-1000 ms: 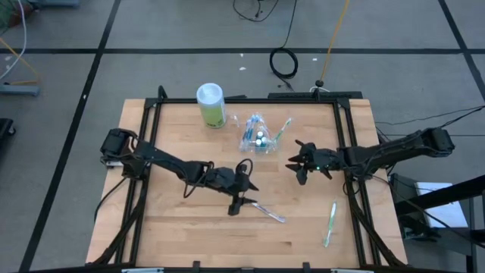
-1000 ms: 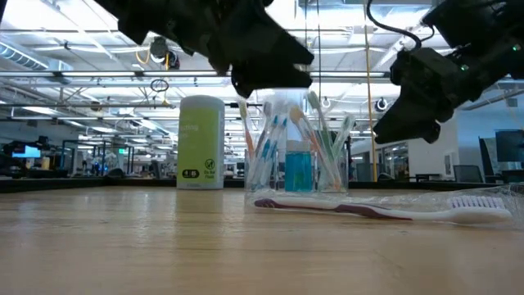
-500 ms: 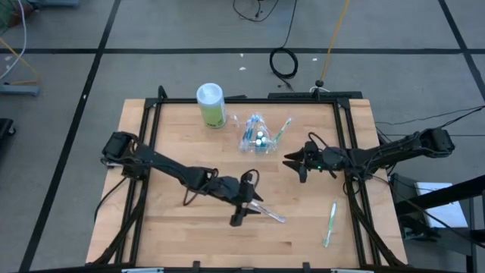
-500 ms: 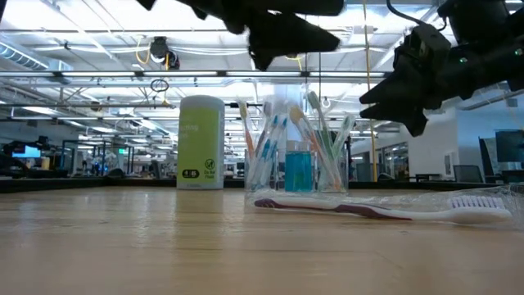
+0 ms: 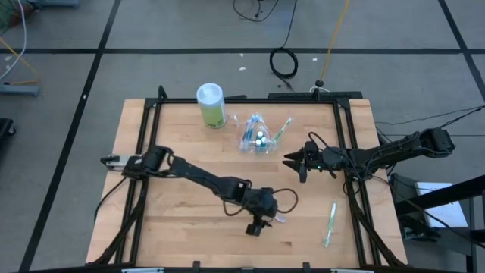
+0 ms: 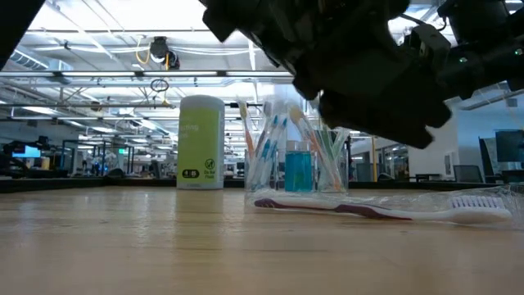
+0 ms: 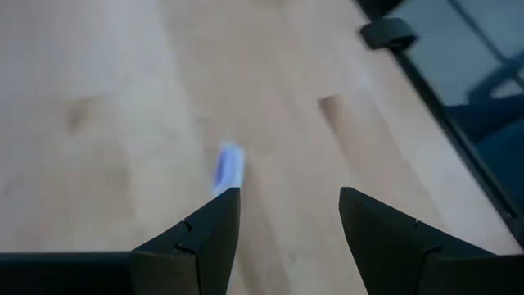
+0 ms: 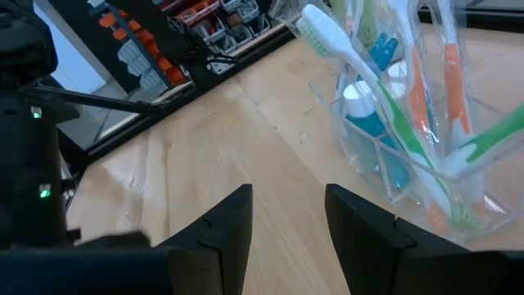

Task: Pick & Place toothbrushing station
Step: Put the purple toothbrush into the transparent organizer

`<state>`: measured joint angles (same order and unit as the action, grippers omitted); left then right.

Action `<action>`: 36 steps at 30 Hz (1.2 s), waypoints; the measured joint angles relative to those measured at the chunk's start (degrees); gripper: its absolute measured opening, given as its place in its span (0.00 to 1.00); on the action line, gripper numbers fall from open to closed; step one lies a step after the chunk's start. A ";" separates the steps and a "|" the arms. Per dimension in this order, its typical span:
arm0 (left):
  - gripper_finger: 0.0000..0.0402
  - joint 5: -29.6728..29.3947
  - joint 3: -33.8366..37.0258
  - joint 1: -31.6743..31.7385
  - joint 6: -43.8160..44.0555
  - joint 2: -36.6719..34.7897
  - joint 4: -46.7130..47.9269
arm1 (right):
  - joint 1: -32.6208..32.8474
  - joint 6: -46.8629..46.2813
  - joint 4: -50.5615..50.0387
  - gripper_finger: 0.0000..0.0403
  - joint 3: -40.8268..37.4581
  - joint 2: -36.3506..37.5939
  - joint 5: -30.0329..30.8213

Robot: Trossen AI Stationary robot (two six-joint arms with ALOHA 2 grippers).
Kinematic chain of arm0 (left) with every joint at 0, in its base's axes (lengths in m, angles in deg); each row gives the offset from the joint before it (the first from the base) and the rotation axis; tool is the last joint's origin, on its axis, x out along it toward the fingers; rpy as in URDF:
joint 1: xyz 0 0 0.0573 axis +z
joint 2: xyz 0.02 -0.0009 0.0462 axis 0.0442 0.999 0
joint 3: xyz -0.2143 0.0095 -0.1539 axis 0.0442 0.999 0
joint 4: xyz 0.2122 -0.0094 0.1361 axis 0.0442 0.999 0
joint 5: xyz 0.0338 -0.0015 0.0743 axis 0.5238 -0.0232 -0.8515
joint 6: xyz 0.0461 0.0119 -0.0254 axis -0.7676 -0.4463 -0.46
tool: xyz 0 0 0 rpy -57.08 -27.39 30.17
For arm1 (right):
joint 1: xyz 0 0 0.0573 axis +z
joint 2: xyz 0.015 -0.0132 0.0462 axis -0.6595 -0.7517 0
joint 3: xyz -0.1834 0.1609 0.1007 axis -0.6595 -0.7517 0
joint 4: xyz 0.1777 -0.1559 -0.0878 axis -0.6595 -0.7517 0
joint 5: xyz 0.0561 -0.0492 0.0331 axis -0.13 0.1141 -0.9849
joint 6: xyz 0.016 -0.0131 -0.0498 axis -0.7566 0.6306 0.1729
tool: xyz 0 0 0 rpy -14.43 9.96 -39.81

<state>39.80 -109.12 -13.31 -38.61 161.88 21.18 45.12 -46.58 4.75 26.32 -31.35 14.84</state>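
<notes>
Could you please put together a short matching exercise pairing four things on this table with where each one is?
Things:
1. green canister
2. clear cup
3. purple toothbrush
4. green toothbrush

Places:
A. lying alone near the table's right front corner
B. lying flat under the left gripper, jaws open
C. standing at the back edge, left of the cup
D. holding upright brushes and tubes, in front of the right gripper

Pairs: 1-C, 2-D, 3-B, 4-A
</notes>
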 joint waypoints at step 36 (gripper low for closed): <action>0.22 -2.11 -0.75 1.60 -12.40 6.91 -0.19 | -0.01 -0.24 -0.51 0.36 0.00 -0.04 0.09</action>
<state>37.69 -109.87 -11.71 -51.01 168.79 20.99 45.12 -46.82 4.25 26.32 -31.39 14.93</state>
